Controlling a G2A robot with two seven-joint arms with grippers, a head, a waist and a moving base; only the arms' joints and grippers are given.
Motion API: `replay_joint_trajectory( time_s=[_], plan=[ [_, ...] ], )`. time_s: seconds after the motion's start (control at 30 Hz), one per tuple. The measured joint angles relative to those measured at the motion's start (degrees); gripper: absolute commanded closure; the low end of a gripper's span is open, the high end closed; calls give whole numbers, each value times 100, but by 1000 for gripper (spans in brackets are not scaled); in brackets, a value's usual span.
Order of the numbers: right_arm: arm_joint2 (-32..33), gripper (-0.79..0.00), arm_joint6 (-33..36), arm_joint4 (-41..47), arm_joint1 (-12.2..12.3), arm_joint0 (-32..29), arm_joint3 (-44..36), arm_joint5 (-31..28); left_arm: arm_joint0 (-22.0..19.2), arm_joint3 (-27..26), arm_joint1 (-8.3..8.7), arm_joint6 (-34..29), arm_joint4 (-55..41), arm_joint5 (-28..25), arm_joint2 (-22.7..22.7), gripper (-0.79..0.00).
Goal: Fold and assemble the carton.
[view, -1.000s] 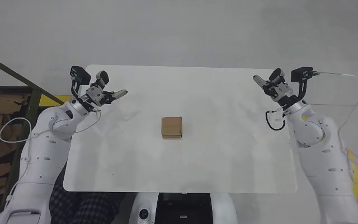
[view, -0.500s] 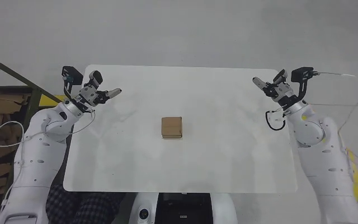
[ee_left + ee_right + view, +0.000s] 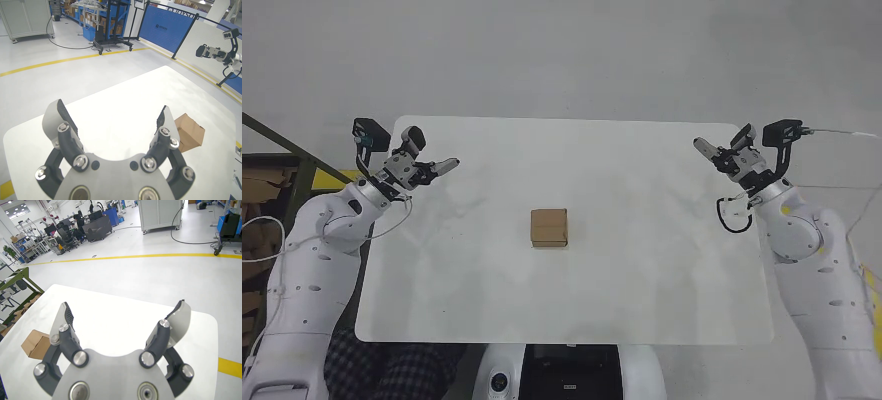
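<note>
At the surface [image 3: 662, 260] centre, we judge the carton [image 3: 549, 227] light and crushable; grip opposite walls. Left tool [image 3: 113, 108], right tool [image 3: 123, 304] gape empty.

White table [image 3: 642, 290] standing on pale floor [image 3: 132, 279]. Yellow line [image 3: 132, 256] curving across floor beyond it. Green rack [image 3: 24, 275] sitting beside table, grey cabinet [image 3: 160, 213] standing farther back.

Carton [image 3: 549, 227] at table [image 3: 662, 190] centre — 4 sides free.
</note>
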Motion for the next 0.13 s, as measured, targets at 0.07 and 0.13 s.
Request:
replay_joint_trajectory(
  time_s=[0.07,0.13],
  plan=[
    [0,-785,0,0,0,0,0,0,0,0,0,0,0,0,0,-784],
    [0,-785,0,0,0,0,0,0,0,0,0,0,0,0,0,-784]
  ],
)
